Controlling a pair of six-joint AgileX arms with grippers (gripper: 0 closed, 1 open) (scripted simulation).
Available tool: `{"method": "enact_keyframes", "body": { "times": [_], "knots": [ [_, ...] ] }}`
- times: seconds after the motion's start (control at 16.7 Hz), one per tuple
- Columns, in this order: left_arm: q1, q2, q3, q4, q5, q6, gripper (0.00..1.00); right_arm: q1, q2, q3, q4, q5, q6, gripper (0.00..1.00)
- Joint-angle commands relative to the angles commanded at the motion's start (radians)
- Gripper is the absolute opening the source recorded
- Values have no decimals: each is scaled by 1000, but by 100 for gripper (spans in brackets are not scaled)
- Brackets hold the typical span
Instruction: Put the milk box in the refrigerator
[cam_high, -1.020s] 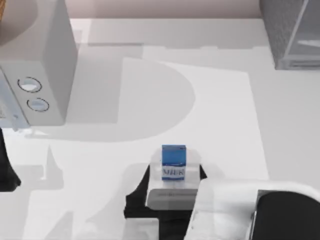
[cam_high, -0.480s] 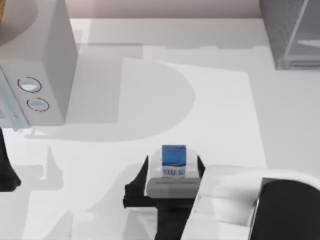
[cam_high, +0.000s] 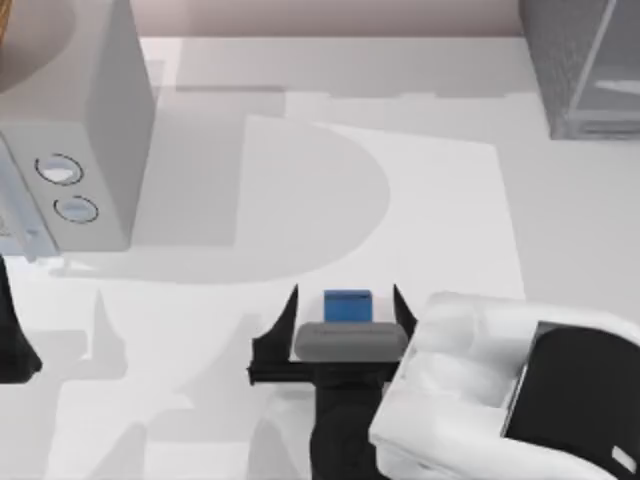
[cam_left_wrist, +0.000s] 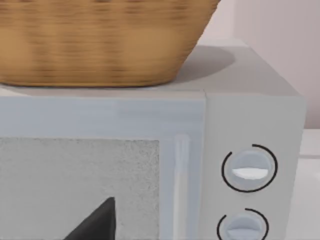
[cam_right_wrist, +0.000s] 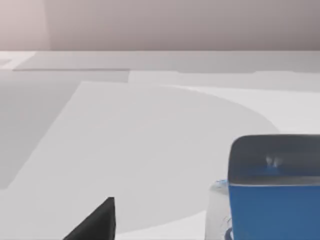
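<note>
At the desk's left edge stood a grey microwave (cam_high: 70, 130) with two round dials and a woven basket (cam_left_wrist: 100, 40) resting on its top. The left arm (cam_high: 12, 340) was parked at that same edge just in front of the microwave; whether its pincer was open or closed could not be told.

Near the middle of the desk's front edge stood the milk box (cam_high: 347, 305), upright on the white surface. It was a small blue carton with a flat top; the right wrist view showed its blue side (cam_right_wrist: 274, 210) close up with a greyish top face. The right gripper (cam_high: 346, 310) reached in from the front right, its two dark fingers spread wide, one on each side of the carton and not touching it.

The carton looked light and fairly stiff, though thin walls could dent under a hard squeeze, and the smooth sides might slip. The flat left and right faces, about mid-height, seemed the best place to grip.

At the back right corner stood the grey refrigerator (cam_high: 585, 70), well apart from the carton.
</note>
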Motion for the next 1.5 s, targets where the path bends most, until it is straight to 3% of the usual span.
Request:
{"method": "enact_keyframes", "body": {
  "times": [0.78, 1.5],
  "knots": [
    [0, 0, 0, 0, 0, 0, 100, 0, 0, 0, 0, 0, 0, 2],
    [0, 0, 0, 0, 0, 0, 100, 4, -38, -3, -31, -2, 2, 0]
  ]
}}
